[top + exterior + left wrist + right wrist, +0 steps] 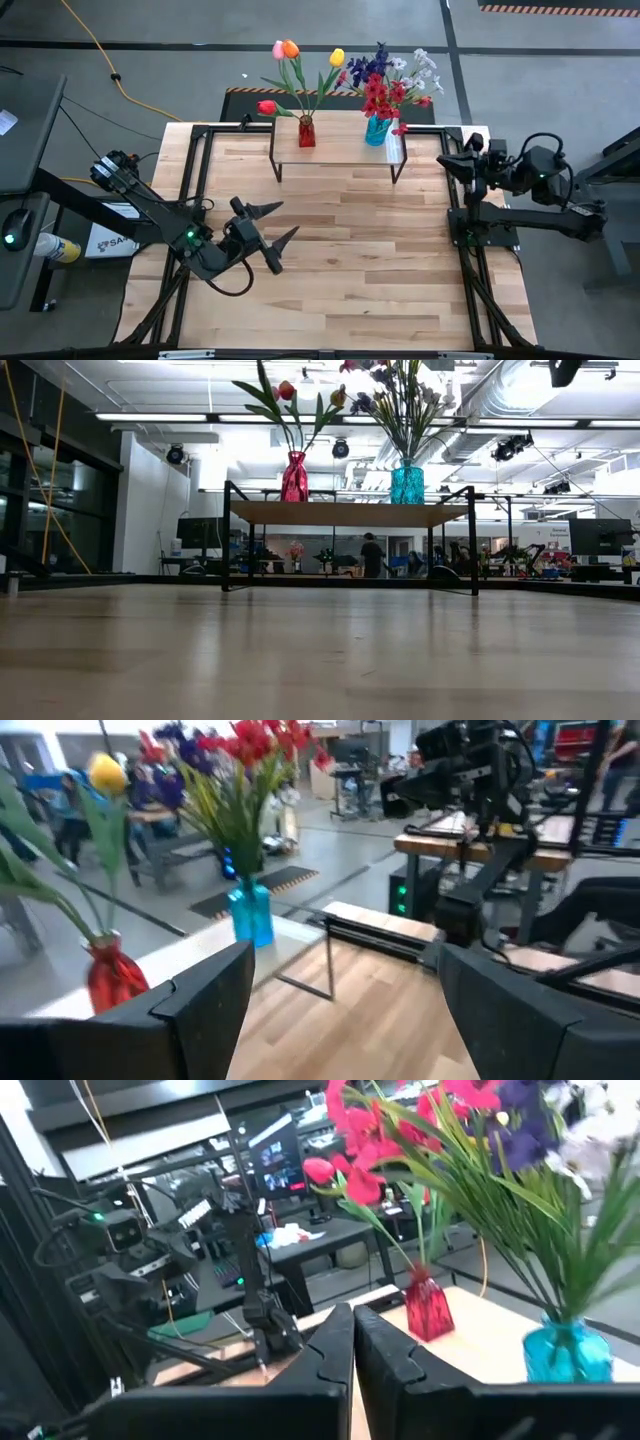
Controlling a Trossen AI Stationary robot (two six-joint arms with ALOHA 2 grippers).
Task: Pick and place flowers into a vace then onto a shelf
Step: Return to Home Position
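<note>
Two vases stand on the shelf (340, 152) at the table's far side. The red vase (306, 132) holds red, pink, orange and yellow tulips (290, 50). The blue vase (376, 130) holds purple, white and red sprays (392, 78). The low view shows both the red vase (294, 477) and the blue vase (407, 483) upright on the shelf top (345, 512). My left gripper (288, 218) is open above the table's left middle and holds nothing; its fingers point toward the shelf (345, 990). My right gripper (445, 160) is shut beside the shelf's right end (352, 1330) and is empty.
The wooden plank tabletop (360, 260) stretches between the arms and in front of the shelf. Black frame rails (190, 200) run along the left and right table edges. A person (371, 555) stands far off in the room behind the table.
</note>
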